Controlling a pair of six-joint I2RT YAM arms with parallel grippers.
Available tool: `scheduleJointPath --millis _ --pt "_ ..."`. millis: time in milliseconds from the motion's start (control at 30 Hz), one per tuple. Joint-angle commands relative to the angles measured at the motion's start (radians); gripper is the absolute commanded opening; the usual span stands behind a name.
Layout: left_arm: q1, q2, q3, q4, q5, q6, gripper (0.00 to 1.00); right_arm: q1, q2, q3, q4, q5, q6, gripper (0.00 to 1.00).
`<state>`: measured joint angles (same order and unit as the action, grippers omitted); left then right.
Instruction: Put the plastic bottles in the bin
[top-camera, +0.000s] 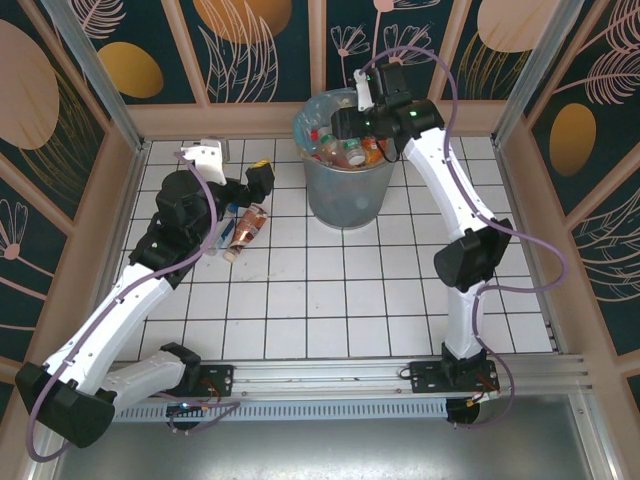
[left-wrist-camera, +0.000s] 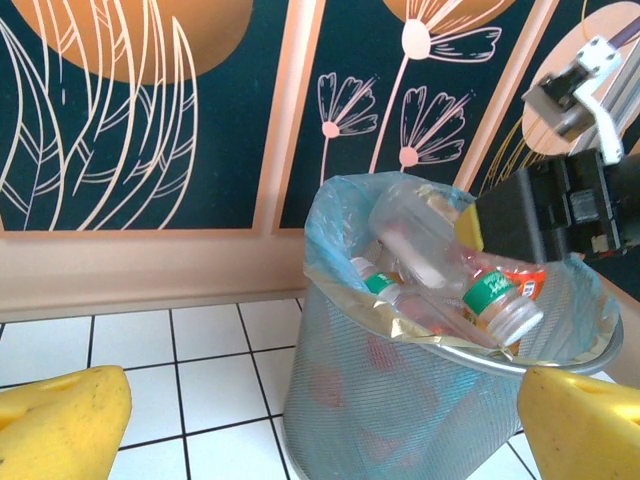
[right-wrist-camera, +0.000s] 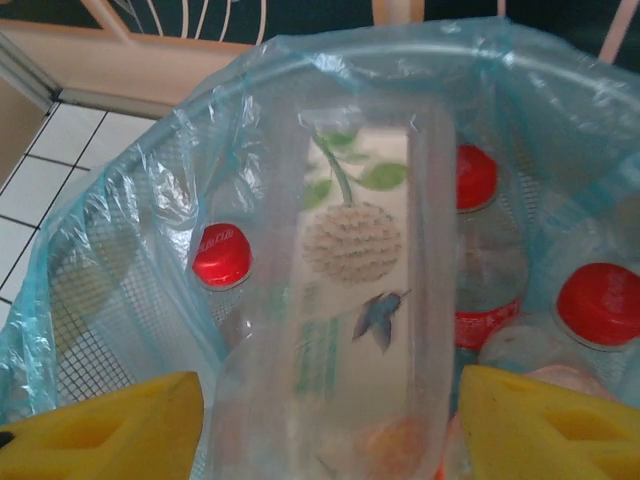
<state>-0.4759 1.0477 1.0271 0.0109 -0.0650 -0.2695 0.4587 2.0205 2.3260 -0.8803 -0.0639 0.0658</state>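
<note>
top: my right gripper (top-camera: 352, 122) over the bin (top-camera: 348, 205); left gripper (top-camera: 260, 172) high above the loose bottles (top-camera: 247, 226) on the table (top-camera: 400, 300).
left wrist: my left fingers (left-wrist-camera: 60, 425) spread wide, bin ahead.
right wrist: clear bottle (right-wrist-camera: 340, 300) between my right fingers (right-wrist-camera: 545, 420), above the bin; gripped or let go, can't tell.

The bin (top-camera: 348, 190) stands at the far middle of the table (top-camera: 400, 300), with plastic bottles (top-camera: 345, 150) heaped inside. Loose bottles lie on the table left of the bin, well below the left gripper (top-camera: 261, 170). Over the bin's mouth, another bottle (right-wrist-camera: 350, 290) sits between the right gripper (top-camera: 350, 128) fingers (right-wrist-camera: 540, 420).
</note>
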Motion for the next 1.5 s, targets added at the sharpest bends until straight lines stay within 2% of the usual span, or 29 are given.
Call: scheduleJointPath --millis 0,167,300,400,667,867,1000,1100,1167,1267,1467 --pt "0.002 -0.015 -0.012 0.003 -0.017 0.018 0.99 0.023 -0.024 0.048 -0.006 0.064 0.001 0.69" --pt "0.002 -0.006 -0.01 0.003 -0.017 0.02 0.99 0.042 -0.019 0.05 0.025 0.103 -0.022 0.66" --pt "0.002 0.0 -0.01 0.003 -0.017 0.02 0.99 0.051 0.013 0.039 0.052 0.042 -0.039 0.53" --pt "0.002 0.005 -0.009 -0.004 -0.016 0.018 0.99 0.032 0.059 0.042 0.028 0.046 -0.037 0.47" --pt "0.002 0.014 0.005 -0.025 -0.058 0.017 0.99 -0.034 0.124 -0.018 0.03 0.028 -0.015 0.42" --pt "0.002 0.023 0.011 -0.046 -0.079 0.015 0.99 -0.026 0.133 0.067 0.008 0.012 -0.014 0.44" --pt "0.002 0.048 0.033 -0.104 -0.126 0.009 0.99 -0.009 0.125 0.179 -0.011 0.033 -0.017 0.56" --pt "0.003 0.087 0.053 -0.177 -0.179 0.01 0.99 0.018 0.069 0.19 0.024 0.062 -0.025 0.64" --pt "0.008 0.127 0.064 -0.229 -0.205 0.014 0.99 0.048 0.004 0.136 0.08 0.098 -0.042 0.66" --pt "0.041 0.185 0.062 -0.275 -0.179 0.013 0.99 0.092 -0.106 -0.015 0.193 0.141 -0.071 0.67" --pt "0.136 0.316 0.044 -0.301 -0.005 0.012 0.99 0.158 -0.33 -0.394 0.445 0.149 -0.083 0.69"
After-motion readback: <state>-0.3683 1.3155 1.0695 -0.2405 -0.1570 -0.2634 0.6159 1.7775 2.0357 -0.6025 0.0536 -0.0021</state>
